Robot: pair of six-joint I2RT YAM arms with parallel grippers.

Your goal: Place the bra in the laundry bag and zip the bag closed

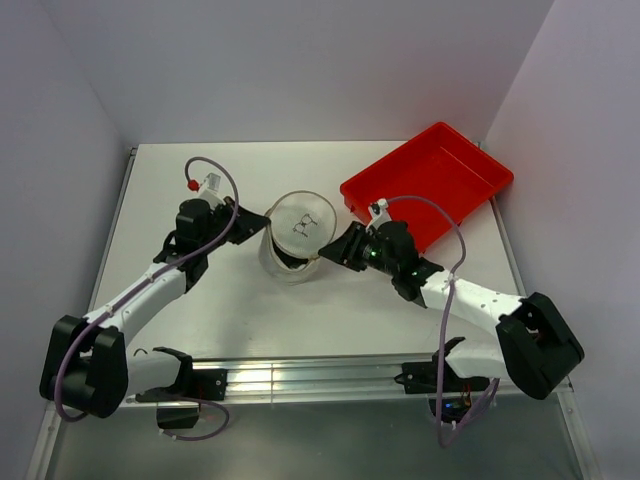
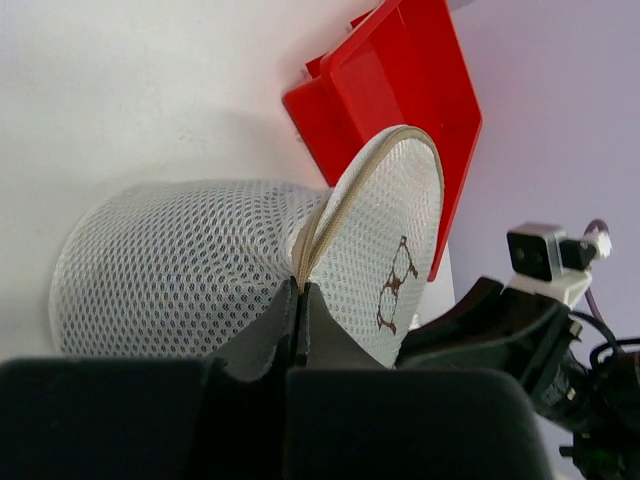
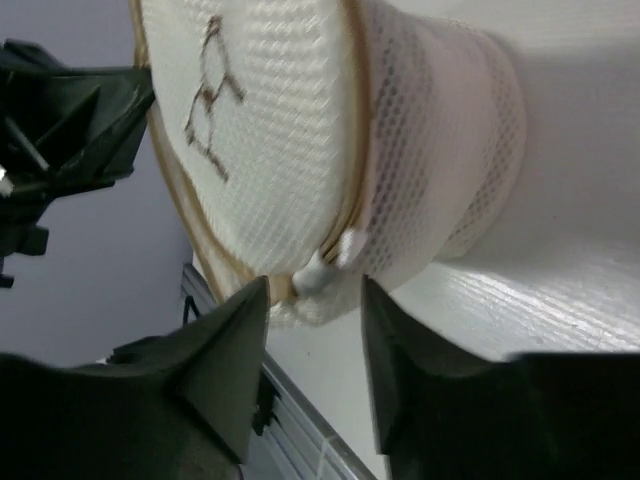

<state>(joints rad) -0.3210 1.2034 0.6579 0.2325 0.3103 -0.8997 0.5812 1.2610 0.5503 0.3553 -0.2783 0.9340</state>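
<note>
The laundry bag [image 1: 297, 235], a white mesh drum, stands upright at the table's middle, its round lid [image 2: 385, 215] with the dark mark partly lifted. My left gripper [image 1: 262, 222] is at its left side, shut on the beige zip seam [image 2: 318, 225] where lid meets body, the seam running out from between the tips [image 2: 300, 290]. My right gripper [image 1: 328, 250] is at the bag's right side and stands open [image 3: 315, 300]; the white zip pull [image 3: 325, 265] sits just beyond its fingertips, untouched. The bra shows in the gap under the lid.
A red plastic tray [image 1: 455, 145] stands at the back right, just behind the right arm and close to the bag. Grey walls close in the table on three sides. A metal rail [image 1: 310, 380] runs along the near edge.
</note>
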